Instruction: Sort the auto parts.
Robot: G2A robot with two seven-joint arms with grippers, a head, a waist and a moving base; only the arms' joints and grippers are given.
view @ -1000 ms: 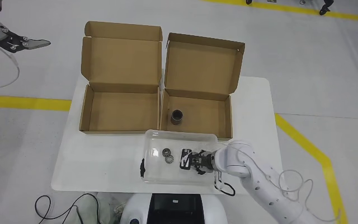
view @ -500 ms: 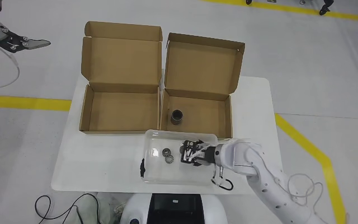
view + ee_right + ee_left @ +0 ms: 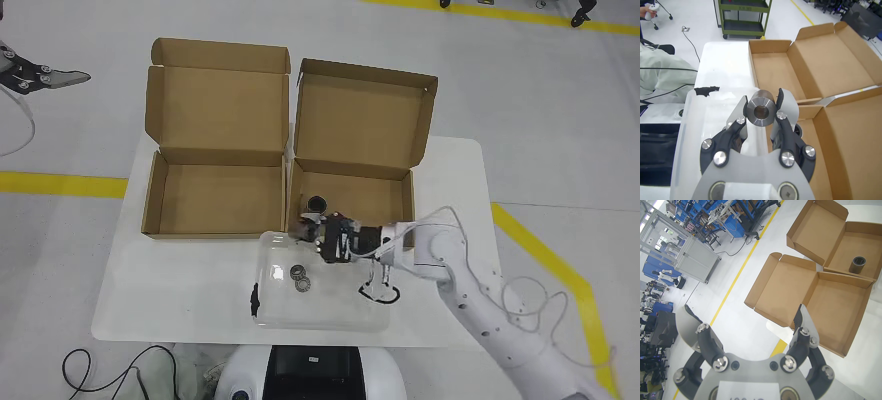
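Observation:
My right gripper is shut on a steel cylinder with a bore through it, held lying on its side. In the top view the right gripper holds the cylinder over the far rim of the clear tray, by the front wall of the right cardboard box. A dark cylinder stands upright in that box. Two small rings lie in the tray. The left box holds nothing. My left gripper hangs open, high off the table's left side.
Both boxes have their lids folded back at the far side of the white table. A black scrap sticks to the tray's rim. A green cart stands on the floor beyond the table.
My right gripper has risen out of the tray with the steel cylinder and moved away from the robot to the right box's front wall. The left arm has kept still.

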